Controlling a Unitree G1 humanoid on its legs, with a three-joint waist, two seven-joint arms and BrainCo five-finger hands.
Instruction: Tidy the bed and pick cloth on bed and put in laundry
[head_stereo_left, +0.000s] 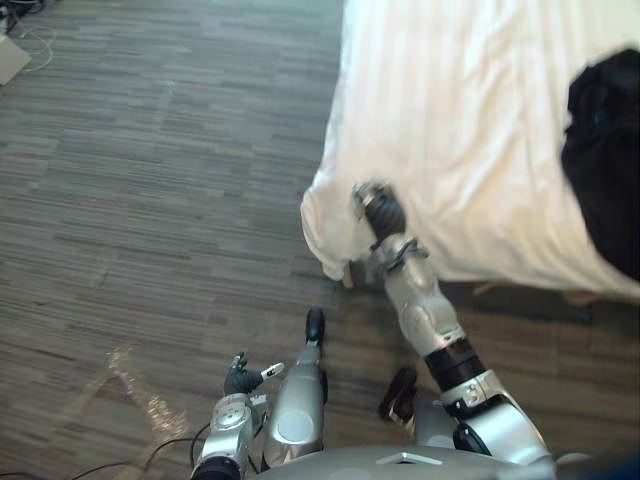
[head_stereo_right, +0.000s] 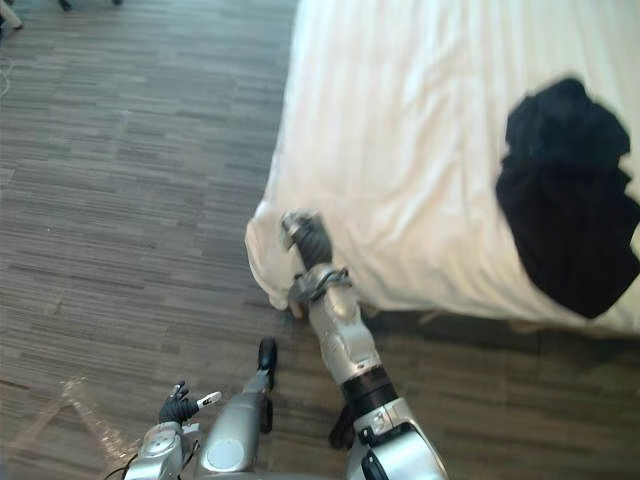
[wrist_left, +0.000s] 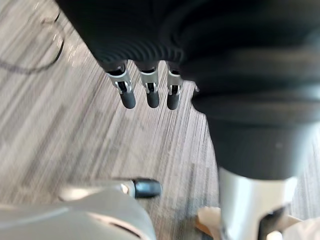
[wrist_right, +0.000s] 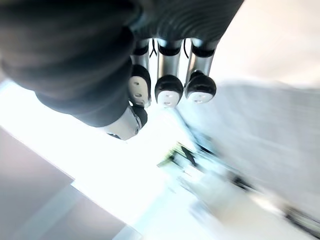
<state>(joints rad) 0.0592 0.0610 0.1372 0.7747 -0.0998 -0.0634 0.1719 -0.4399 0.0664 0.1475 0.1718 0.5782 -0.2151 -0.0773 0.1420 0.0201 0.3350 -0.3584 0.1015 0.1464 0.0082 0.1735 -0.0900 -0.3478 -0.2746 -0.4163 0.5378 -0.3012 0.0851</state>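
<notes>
A bed under a white striped sheet (head_stereo_left: 470, 120) takes up the upper right. A crumpled black cloth (head_stereo_right: 570, 190) lies on the sheet near the bed's right side. My right hand (head_stereo_left: 378, 208) reaches up to the bed's near left corner, where the sheet hangs in a fold (head_stereo_left: 325, 235). In the right wrist view its fingers (wrist_right: 169, 90) are curled toward the thumb with no cloth between them. My left hand (head_stereo_left: 240, 378) hangs low over the floor at the lower left. Its fingers (wrist_left: 150, 92) are straight and hold nothing. The black cloth lies far to the right of both hands.
Grey wood-patterned floor (head_stereo_left: 150, 200) spreads left of the bed and in front of it. Loose cables and a pale flat object (head_stereo_left: 10, 58) lie at the far upper left.
</notes>
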